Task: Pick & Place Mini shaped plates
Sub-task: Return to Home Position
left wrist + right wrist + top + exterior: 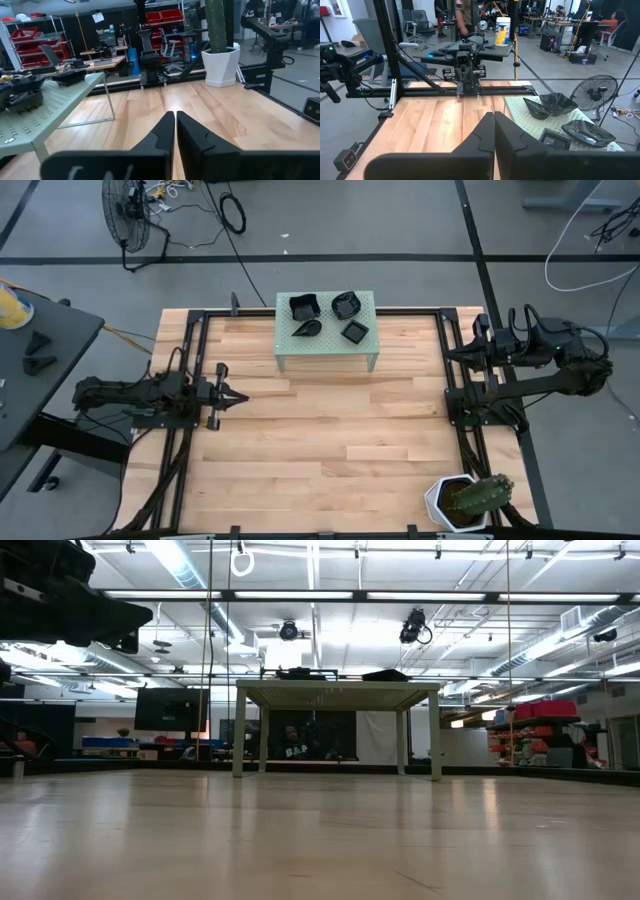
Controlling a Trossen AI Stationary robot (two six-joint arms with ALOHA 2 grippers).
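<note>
The placing work looks finished, and the step in hand reads as the retreat to rest. The mini shaped plates sit in four dark groups on top of the pale green stand at 12 o'clock on the desk. From above I cannot tell how many lie in each group. I see no plate on the bare wood.

The left claw is closed on nothing, its two fingers pressed tip to tip. Its arm is folded back on itself at the 9 o'clock edge, and the claw points toward 3 o'clock, a little apart from the stand.

The right claw is likewise closed and empty. Its arm is folded back on itself at the 3 o'clock side, and the claw aims toward 9 o'clock. The stand is off to one side of it, not touching.

A white cactus pot stands at about 5 o'clock, clear of both arms.

My judgement is that little remains to do. The next move calls only for each arm to settle into its parked fold, claws kept shut, without swinging toward the stand, where a knock could topple the plates. The left arm, being nearer the stand, needs the more care.
</note>
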